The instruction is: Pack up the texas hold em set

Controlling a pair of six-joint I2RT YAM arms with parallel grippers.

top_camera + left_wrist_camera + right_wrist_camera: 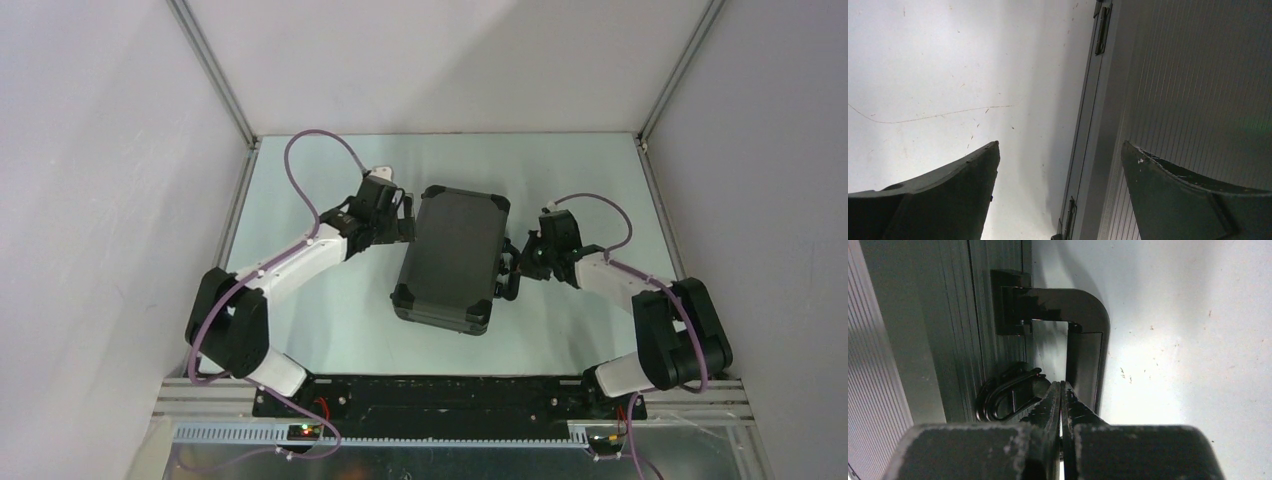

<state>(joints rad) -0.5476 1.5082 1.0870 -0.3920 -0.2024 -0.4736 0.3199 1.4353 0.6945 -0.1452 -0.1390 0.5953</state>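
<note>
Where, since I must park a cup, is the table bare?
Bare table lies between the case and the far wall, and between the case and the arm bases. Crowded: both case sides, at the left gripper and right gripper.

the briefcase [1198, 100] is cut off by the left wrist view's edges. the handle [1090, 310] is partly hidden by the right gripper [1061, 386].
</note>
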